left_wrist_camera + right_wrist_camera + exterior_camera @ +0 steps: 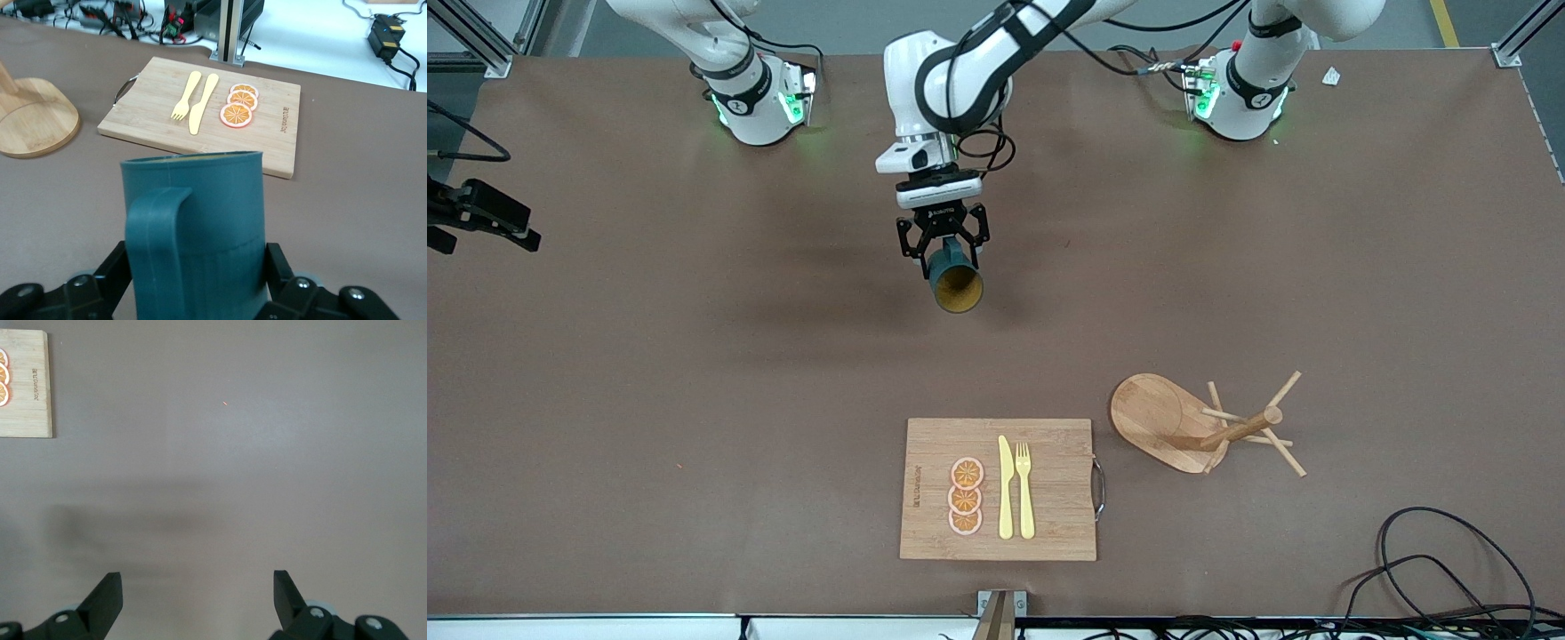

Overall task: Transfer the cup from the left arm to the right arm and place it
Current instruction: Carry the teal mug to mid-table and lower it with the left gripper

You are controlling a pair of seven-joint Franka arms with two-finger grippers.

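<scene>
From the front view you look down from high across the table (605, 356), facing both arm bases along the top edge, and you take in the whole tabletop. Your left wrist view sits close over the cup (193, 233) and looks out toward the board (267, 143), with the front camera's edge of the table past it. Your right wrist view looks down on bare tabletop, catching only a corner of the board (27, 393). All three views share that board (1049, 489).
</scene>
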